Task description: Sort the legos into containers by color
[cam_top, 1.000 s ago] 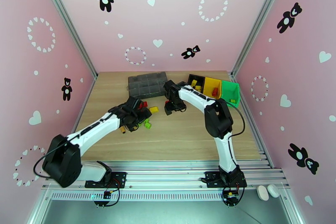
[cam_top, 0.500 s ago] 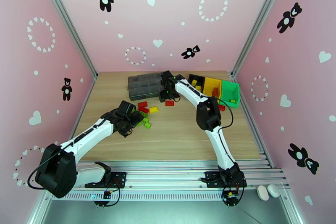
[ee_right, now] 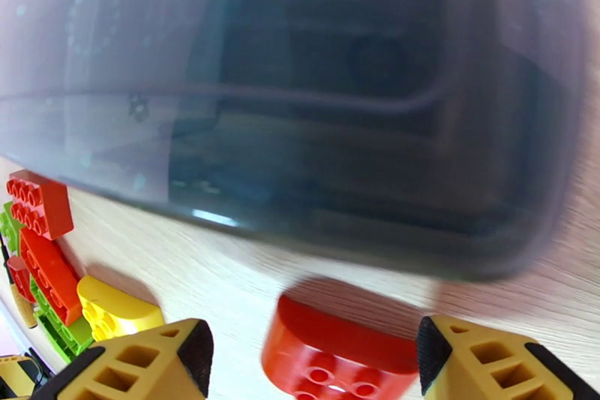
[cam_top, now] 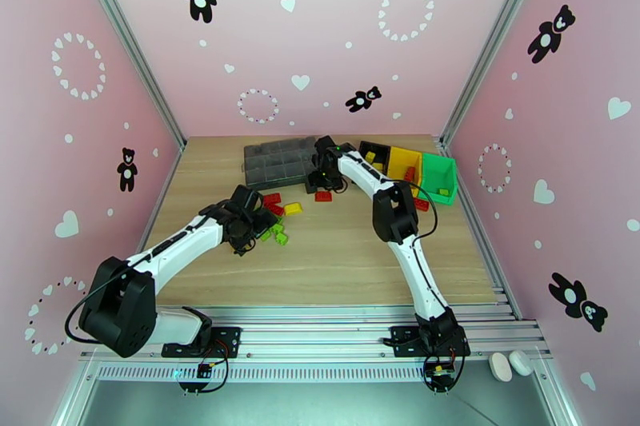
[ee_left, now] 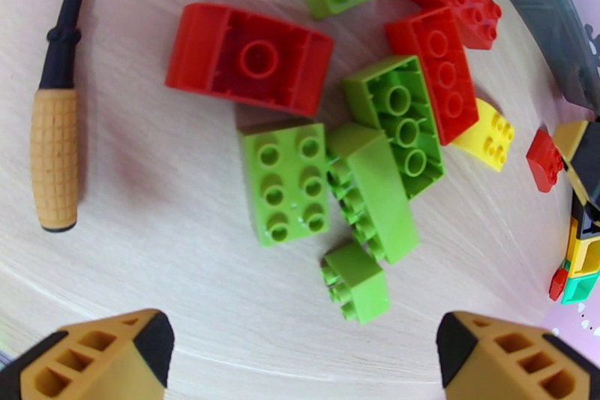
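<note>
Both arms (cam_top: 188, 240) reach forward, jaws spread over legos (ee_left: 360, 169).

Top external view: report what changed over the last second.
Right tool swung farther back to the organizer box, uncovering a red brick; left tool drew back slightly off the lego pile. Both are open, holding nothing. Bins, box and pile stayed put.

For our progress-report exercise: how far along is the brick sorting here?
Done: a few bricks already sit in the bins. In hand: nothing gripped; the right fingers stand open by a red brick, the left fingers open over the pile. Left: that mixed pile on the table.
</note>
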Controlling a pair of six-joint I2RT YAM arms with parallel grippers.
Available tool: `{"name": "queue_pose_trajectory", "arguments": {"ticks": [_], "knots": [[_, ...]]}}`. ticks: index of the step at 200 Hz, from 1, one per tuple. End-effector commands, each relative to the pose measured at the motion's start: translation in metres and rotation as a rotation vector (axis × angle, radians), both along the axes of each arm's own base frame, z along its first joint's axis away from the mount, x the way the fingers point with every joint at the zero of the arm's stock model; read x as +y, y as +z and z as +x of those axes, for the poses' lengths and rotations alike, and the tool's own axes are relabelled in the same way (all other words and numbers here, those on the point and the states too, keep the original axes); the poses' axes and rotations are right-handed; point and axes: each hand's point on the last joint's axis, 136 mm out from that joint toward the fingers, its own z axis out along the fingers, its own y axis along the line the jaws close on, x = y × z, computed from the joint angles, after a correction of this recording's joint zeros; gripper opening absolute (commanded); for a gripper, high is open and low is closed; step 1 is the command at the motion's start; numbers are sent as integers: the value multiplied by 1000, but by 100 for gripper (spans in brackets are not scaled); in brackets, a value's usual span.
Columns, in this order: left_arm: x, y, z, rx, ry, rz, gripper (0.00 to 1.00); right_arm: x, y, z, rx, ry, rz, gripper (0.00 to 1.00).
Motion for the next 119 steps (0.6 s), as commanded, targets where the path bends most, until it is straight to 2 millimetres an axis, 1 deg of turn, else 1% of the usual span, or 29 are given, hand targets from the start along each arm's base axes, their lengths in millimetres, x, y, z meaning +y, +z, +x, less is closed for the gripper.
{"name": "queue_pose_trajectory", "arguments": {"ticks": [1,28,64,93,119], "knots": [[-1,2,-2,19,-20,-4,98,8,-9,-8,44,5,31,75],[2,2,-5,15,-3,2,98,8,-5,-17,44,12,47,75],[6,1,-9,8,18,-2,98,11,3,-36,37,42,39,74],[8,2,-12,-1,31,-5,98,11,1,-53,28,83,-34,72],[10,3,-16,-3,39,-8,98,6,-6,-60,20,79,-126,67]]}}
